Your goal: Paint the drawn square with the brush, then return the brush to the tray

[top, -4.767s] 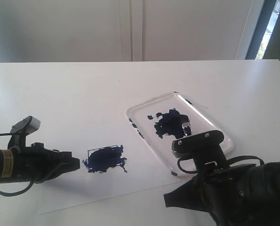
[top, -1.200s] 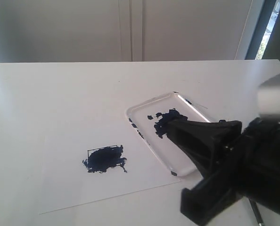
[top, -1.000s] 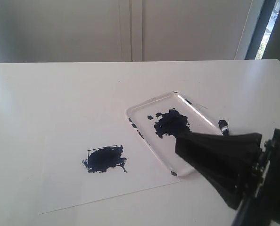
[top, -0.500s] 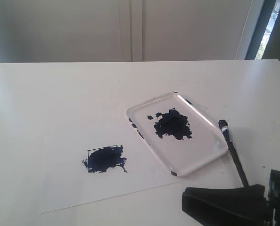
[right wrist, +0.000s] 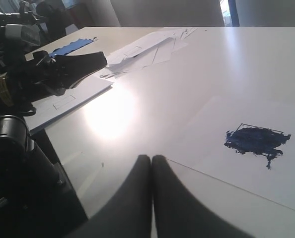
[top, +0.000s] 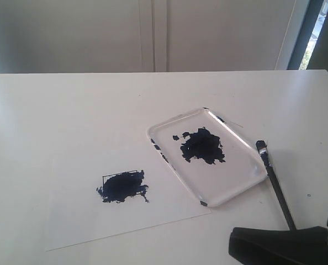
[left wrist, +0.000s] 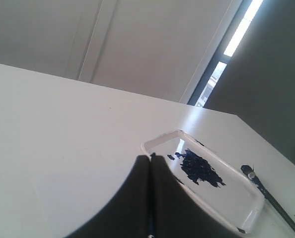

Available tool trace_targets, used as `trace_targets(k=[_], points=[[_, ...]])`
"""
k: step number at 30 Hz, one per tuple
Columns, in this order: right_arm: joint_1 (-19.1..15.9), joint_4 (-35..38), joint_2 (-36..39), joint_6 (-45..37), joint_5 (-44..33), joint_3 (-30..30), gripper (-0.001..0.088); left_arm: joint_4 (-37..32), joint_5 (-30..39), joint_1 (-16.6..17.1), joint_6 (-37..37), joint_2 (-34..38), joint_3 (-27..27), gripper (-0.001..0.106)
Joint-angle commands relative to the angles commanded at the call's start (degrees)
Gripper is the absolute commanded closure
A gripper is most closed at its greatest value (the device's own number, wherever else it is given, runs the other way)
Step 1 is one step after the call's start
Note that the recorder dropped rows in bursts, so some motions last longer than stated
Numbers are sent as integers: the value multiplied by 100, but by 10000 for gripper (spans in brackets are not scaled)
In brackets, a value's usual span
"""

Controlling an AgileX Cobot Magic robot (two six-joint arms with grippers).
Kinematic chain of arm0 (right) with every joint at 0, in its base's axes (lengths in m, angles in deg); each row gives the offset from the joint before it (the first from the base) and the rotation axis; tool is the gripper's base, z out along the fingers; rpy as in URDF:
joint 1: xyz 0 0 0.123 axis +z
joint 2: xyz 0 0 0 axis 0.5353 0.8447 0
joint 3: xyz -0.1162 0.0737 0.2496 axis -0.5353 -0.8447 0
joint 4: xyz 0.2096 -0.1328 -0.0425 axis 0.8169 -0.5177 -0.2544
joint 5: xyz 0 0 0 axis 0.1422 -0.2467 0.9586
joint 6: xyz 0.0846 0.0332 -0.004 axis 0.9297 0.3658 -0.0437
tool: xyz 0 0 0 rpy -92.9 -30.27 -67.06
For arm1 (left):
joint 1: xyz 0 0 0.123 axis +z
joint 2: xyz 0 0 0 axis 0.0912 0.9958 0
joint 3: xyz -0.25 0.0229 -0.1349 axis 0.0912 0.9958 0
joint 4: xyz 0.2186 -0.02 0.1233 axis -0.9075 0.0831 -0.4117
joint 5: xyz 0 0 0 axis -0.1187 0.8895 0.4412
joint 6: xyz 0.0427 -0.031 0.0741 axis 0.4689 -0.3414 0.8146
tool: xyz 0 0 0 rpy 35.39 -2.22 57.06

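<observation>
Our right arm (top: 285, 247) has risen higher; both arms' jaws are together, and the brush (top: 276, 185) lies beside the tray (top: 238, 165) on the worktop (top: 70, 110).

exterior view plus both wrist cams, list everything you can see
table: one, white, under everything
paper sheet: one, white, on the table
drawn square: one, black outline smeared dark blue, on the paper sheet
tray: one, glossy white, right of the paper sheet
paint blotch: one, dark blue, middle of the tray
brush: one, black, on the table right of the tray
spare papers: several, white, right wrist view only
left gripper: one, black, shut, empty
right gripper: one, black, shut, empty
</observation>
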Motion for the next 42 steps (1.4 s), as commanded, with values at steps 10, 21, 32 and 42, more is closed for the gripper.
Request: trace_targets(k=[10,21,32,42], points=[[0,592,-230,111,260,-937,868,0,0,0,0,0,0,1053],[0,777,-742,111,334,-1068,868,0,0,0,0,0,0,1053],[-589,777,-2156,111,516,-1068,868,0,0,0,0,0,0,1053],[-2509,777,-2525,111,526,-1068,868,0,0,0,0,0,0,1053]])
